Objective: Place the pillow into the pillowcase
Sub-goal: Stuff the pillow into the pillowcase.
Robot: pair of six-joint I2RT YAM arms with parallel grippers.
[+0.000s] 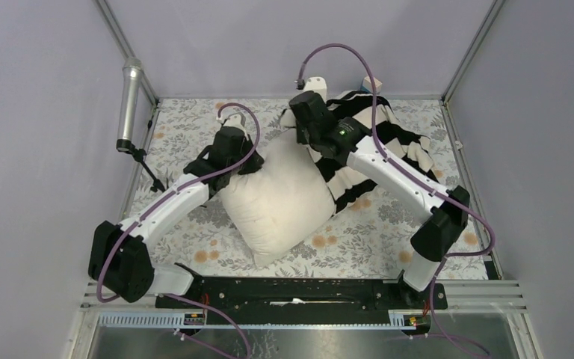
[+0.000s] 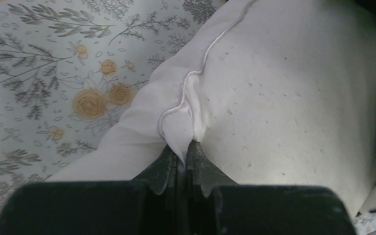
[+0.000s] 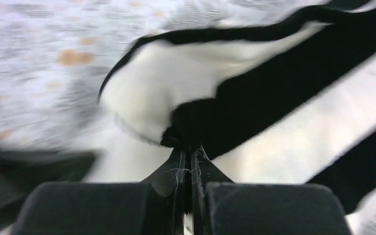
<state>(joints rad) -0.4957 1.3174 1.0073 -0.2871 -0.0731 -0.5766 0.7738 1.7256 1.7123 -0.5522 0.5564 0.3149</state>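
Left gripper (image 2: 185, 147): pinching shut on a small fold of the pillow (image 2: 293, 88), right beside its piped seam
Right gripper (image 3: 190, 149): clamping together on a black-and-white edge of the pillowcase (image 3: 274, 88), showing blurred in the wrist view
Pillow: lying plump and skewed at mid-table between both arms, touching the striped cloth along its far right side
Pillowcase: bunching limp at the far right, partly hiding under the right arm
Floral table covering (image 1: 187, 224): lying flat beneath both fabrics
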